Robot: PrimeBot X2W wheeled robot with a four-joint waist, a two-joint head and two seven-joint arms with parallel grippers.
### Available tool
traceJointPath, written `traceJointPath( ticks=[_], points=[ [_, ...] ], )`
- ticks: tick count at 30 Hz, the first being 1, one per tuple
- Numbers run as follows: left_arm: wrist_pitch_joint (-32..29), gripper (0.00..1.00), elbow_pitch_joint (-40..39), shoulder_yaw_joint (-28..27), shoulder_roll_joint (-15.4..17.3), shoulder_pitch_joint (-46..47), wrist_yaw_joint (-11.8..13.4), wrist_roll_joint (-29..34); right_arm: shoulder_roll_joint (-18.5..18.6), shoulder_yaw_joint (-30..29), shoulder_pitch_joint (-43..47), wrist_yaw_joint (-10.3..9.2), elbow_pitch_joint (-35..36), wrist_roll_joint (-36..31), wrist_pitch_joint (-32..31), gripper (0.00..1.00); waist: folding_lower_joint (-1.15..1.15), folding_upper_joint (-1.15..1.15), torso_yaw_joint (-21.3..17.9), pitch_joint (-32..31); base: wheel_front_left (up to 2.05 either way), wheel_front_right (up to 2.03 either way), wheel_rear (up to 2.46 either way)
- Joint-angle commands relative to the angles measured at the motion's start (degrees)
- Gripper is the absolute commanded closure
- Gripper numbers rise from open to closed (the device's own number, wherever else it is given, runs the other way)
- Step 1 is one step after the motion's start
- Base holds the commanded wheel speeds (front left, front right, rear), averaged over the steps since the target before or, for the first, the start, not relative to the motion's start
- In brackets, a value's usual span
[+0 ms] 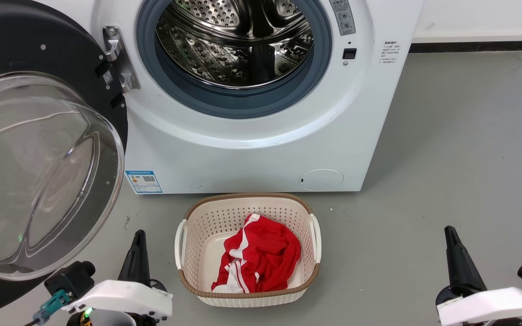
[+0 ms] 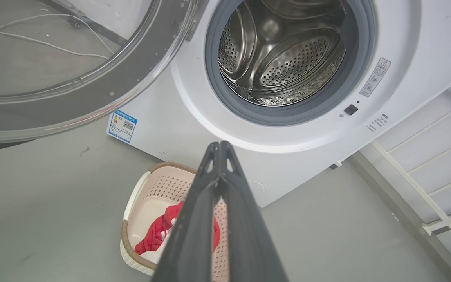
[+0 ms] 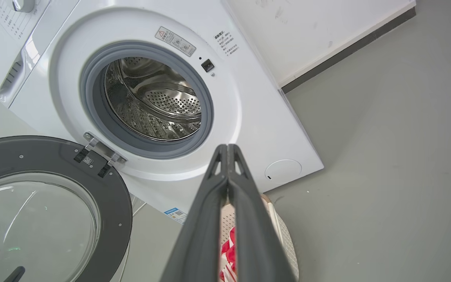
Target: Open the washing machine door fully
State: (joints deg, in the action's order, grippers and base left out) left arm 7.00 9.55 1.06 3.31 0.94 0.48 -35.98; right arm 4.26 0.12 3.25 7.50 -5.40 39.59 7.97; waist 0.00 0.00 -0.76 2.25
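The washing machine door (image 1: 39, 149) hangs swung wide open to the left of the white machine (image 1: 252, 149), its black rim and bulging clear glass bowl facing me; the metal hinge (image 1: 118, 59) joins it to the front panel. The door also appears in the left wrist view (image 2: 92, 82) and the right wrist view (image 3: 49, 203). The steel drum mouth (image 1: 236, 40) is uncovered. My left gripper (image 1: 137, 237) sits low at the lower left, shut and empty, just right of the door's lower edge and apart from it. My right gripper (image 1: 450, 233) rests at the lower right, shut, holding nothing.
A cream perforated laundry basket (image 1: 197, 231) with a red and white garment (image 1: 261, 256) stands on the grey floor directly before the machine, between my arms. A white wall with a dark skirting (image 1: 469, 45) runs behind on the right. White cables (image 2: 33, 39) lie on the floor beyond the door.
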Motion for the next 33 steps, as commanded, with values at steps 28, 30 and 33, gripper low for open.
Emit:
traceJointPath(
  ticks=[28,30,33],
  points=[
    [-5.9,1.0,1.5,-3.4,-0.1,3.4,-3.6,-24.3,0.9,-1.3,-5.1,0.0,-3.2,24.1,-4.9,1.0,0.0,0.0,0.2,-0.7,0.0,0.0,0.0],
    [-6.2,1.0,1.7,-3.6,-0.1,3.5,-3.7,-25.6,0.9,-1.4,-5.3,0.0,-3.4,25.4,-5.2,1.0,0.0,0.0,0.3,-0.7,0.0,0.0,0.0],
    [-6.6,1.0,1.8,-3.9,-0.1,3.6,-4.0,-27.5,0.9,-1.6,-5.4,0.0,-3.7,27.3,-5.6,1.0,0.0,0.0,0.3,-0.8,0.0,0.0,0.0]
  ],
)
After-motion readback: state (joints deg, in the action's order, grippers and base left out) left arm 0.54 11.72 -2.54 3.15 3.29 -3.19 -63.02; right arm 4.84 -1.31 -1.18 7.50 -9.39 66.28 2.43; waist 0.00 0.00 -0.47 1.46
